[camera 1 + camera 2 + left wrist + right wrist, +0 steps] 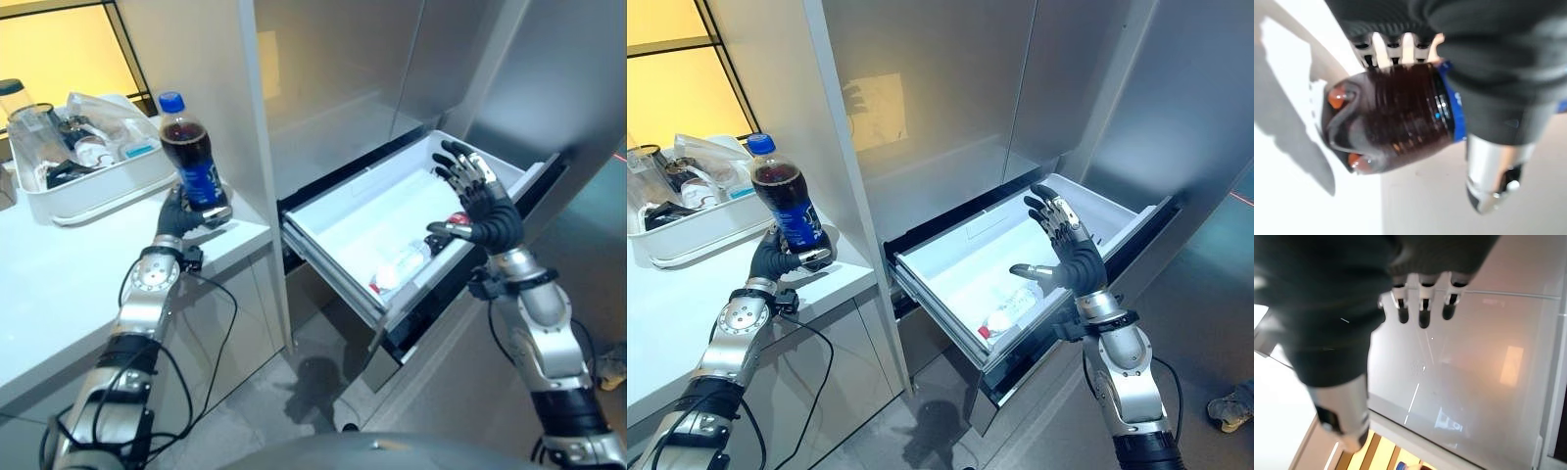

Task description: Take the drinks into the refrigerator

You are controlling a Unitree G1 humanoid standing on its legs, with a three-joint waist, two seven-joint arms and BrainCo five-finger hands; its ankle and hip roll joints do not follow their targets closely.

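Observation:
A dark cola bottle (192, 161) with a blue cap and blue label stands upright at the corner of the white counter (59, 274). My left hand (179, 213) is open round its lower part; the bottle's dark base (1391, 122) shows past the fingers in the left wrist view. The white refrigerator drawer (343, 240) is pulled out to the right of the counter. A clear bottle with a red cap (400, 264) lies inside it near the front. My right hand (480, 201) hovers above the drawer's right side, open, fingers spread, holding nothing.
A white tray (98, 181) with a plastic bag and small items stands at the back of the counter, with a clear jar (18, 108) beside it. Grey cabinet panels (333, 69) rise behind the drawer. A person's shoe (1232, 403) shows on the floor at the far right.

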